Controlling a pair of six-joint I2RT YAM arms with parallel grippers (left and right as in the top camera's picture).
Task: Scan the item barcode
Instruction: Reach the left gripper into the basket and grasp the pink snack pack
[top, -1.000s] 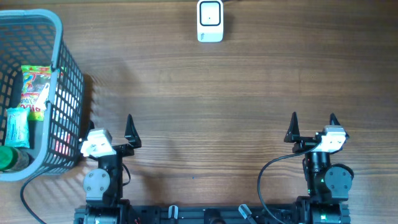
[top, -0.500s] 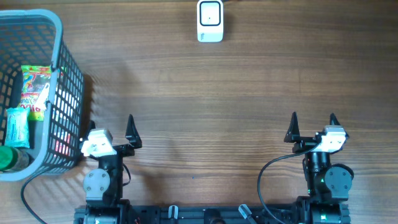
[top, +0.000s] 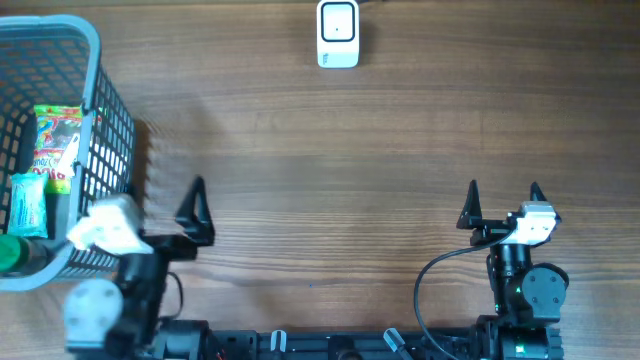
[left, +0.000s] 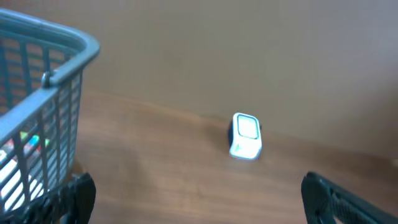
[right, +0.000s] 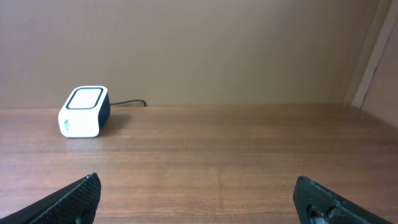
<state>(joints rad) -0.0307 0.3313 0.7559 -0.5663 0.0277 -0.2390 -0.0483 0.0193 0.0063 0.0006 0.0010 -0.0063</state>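
Inside the grey basket (top: 95, 45) on the left lie the items — a colourful snack packet (top: 55, 140), a teal packet (top: 27, 203) just below it and a green cap (top: 8, 255) at the near corner. None is gripped. The left gripper (top: 165, 200) hangs at the basket's near right wall, jaws spread wide on nothing. The white scanner (top: 338, 33) stands at the far edge of the wooden table (top: 350, 150), well apart. The right gripper (top: 504, 195) — also spread, holding nothing — sits at the near right.
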